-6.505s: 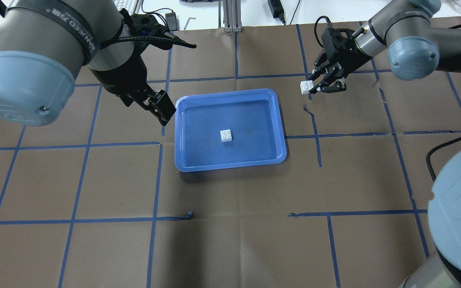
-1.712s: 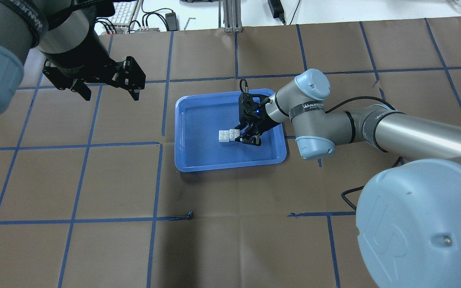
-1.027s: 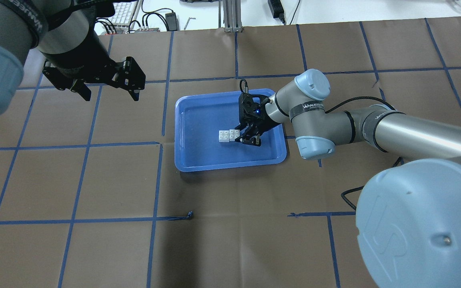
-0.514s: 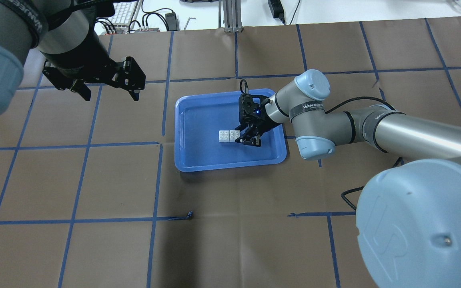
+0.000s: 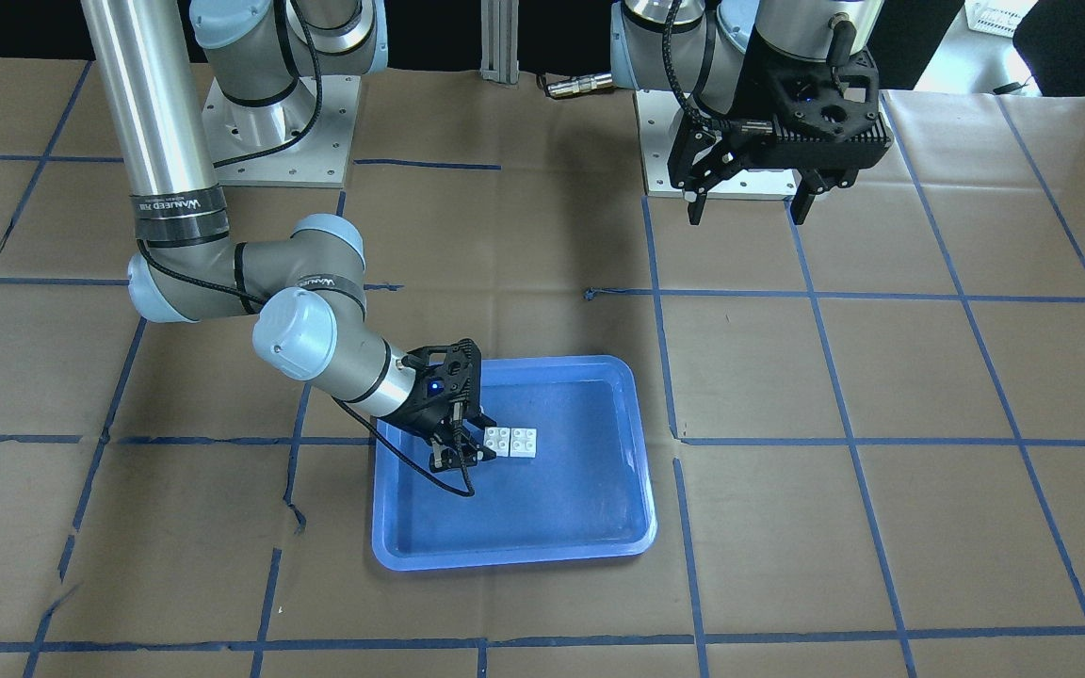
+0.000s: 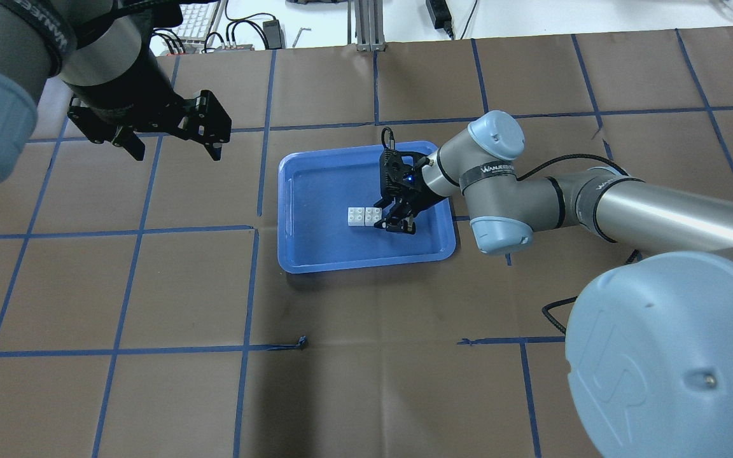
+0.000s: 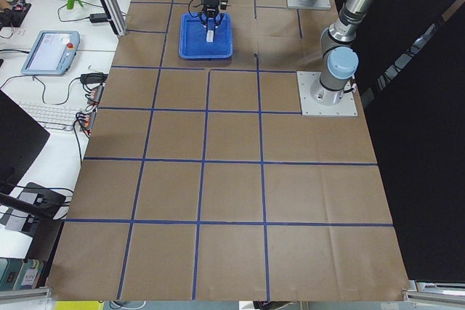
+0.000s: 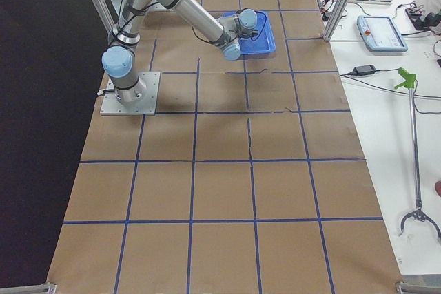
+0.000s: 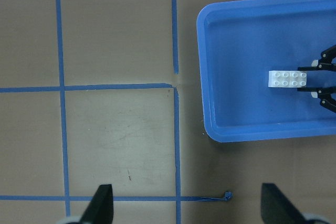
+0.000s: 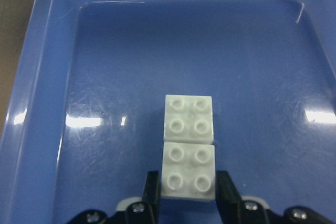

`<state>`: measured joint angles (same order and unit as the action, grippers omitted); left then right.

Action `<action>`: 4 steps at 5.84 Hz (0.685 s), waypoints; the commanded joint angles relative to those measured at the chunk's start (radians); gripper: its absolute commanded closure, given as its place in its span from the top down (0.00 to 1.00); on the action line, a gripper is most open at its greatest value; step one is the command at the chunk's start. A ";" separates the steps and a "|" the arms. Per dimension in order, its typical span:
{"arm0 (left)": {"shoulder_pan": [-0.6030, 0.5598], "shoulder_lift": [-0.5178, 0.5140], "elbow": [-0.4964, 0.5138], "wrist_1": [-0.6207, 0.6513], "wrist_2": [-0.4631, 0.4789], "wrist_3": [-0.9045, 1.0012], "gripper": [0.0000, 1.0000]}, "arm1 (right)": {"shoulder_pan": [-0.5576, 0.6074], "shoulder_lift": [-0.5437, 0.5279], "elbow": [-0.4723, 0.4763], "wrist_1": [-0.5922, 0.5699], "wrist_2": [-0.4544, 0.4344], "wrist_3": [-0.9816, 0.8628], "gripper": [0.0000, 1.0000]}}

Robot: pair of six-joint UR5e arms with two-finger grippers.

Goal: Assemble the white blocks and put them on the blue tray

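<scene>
White blocks [image 6: 361, 216]; blue tray [image 6: 328, 245], lighter-blue rim; brown tabletop [image 6: 150, 292] gridded with blue tape lines [image 6: 247, 292]; left pincer [image 6: 175, 151] and right pincer [image 6: 394, 226] both black.

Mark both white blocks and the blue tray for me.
near white block [image 10: 189, 174], right wrist-mounted view, on its studded top face.
far white block [image 10: 189, 119], right wrist-mounted view, on its studded top face.
blue tray [image 6: 322, 242], overhead exterior view, on a bare part of its floor.

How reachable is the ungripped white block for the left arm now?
Probably yes: the ungripped block lies nearer the left gripper, open outside the blue tray; the right gripper clamps only the neighbouring block.
</scene>
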<state>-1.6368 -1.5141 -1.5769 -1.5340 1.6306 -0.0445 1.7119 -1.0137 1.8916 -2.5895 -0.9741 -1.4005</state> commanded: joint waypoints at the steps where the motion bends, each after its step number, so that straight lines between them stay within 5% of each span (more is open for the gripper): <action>1: 0.000 0.000 0.000 0.000 0.000 0.000 1.00 | 0.000 0.000 0.000 0.000 0.000 0.000 0.51; 2: 0.000 0.000 0.000 0.000 0.000 0.000 1.00 | 0.000 0.000 -0.002 -0.001 0.000 0.001 0.53; 4: 0.000 0.000 0.000 0.000 0.000 0.000 1.00 | 0.000 -0.003 -0.005 -0.004 0.018 0.009 0.99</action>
<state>-1.6368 -1.5140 -1.5769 -1.5340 1.6306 -0.0445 1.7119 -1.0152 1.8888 -2.5931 -0.9672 -1.3968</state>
